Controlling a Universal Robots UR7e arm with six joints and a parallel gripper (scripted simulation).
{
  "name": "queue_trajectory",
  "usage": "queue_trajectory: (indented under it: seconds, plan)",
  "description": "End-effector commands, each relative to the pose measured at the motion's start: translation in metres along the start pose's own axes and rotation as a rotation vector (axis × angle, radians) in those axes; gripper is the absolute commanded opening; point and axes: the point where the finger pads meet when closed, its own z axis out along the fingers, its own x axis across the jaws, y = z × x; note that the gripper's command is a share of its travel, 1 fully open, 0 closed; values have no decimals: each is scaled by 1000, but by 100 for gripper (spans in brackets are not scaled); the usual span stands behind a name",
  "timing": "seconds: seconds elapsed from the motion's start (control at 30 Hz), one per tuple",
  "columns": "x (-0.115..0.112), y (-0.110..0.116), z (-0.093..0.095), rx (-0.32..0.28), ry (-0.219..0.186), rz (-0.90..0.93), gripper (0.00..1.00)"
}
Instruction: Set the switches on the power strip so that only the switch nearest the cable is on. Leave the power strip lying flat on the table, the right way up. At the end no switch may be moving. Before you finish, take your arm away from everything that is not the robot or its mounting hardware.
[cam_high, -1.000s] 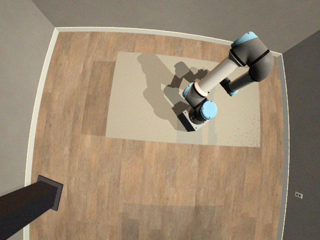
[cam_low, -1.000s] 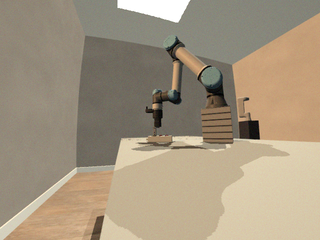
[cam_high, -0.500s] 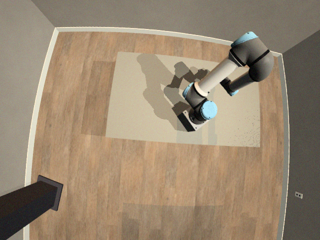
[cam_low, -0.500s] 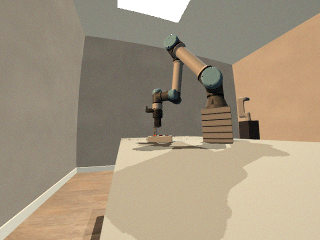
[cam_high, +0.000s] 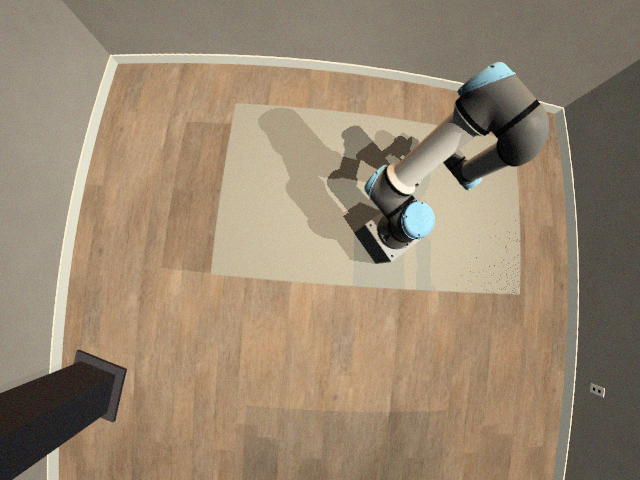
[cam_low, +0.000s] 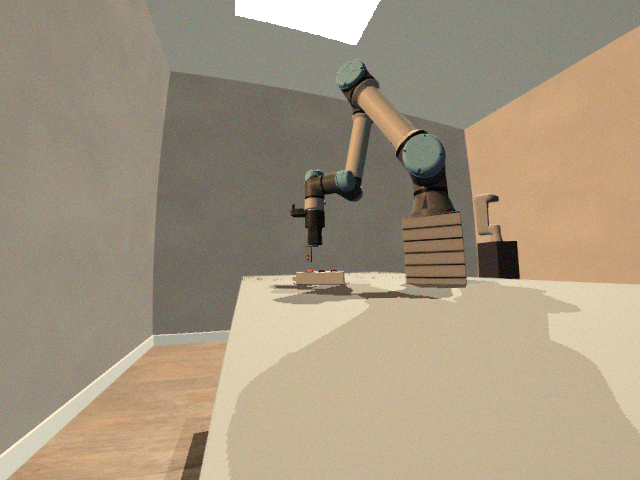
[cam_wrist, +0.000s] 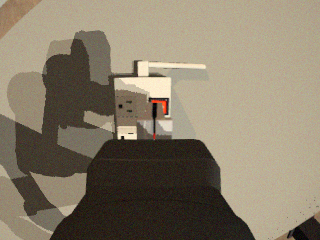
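Fingers (cam_low: 309, 253) stood fully closed, nothing between them, just above power strip (cam_low: 320, 278) (cam_wrist: 142, 84). Strip lay flat on table (cam_low: 413, 372) (cam_wrist: 260, 110), left of slatted pedestal (cam_low: 434, 248) in exterior view. Orange-red switch (cam_wrist: 166, 106) sat at cable end; cable (cam_wrist: 177, 65) ran right in wrist view.

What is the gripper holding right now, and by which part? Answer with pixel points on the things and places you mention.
Nothing: the gripper (cam_low: 309, 260) (cam_wrist: 154, 111) is shut with nothing in its fingers, above the power strip (cam_low: 320, 279) (cam_wrist: 150, 84).
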Motion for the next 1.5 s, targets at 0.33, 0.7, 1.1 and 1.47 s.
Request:
queue_trajectory:
  seconds: [0.33,0.7,1.1,1.47]
  plan:
    - [-1,2,-4,-8,-2,0,0]
    - [-1,2,-5,-6,-2,0,100]
    - [-1,2,-28,-6,-2,0,100]
    - [0,-1,-70,-2,0,0,100]
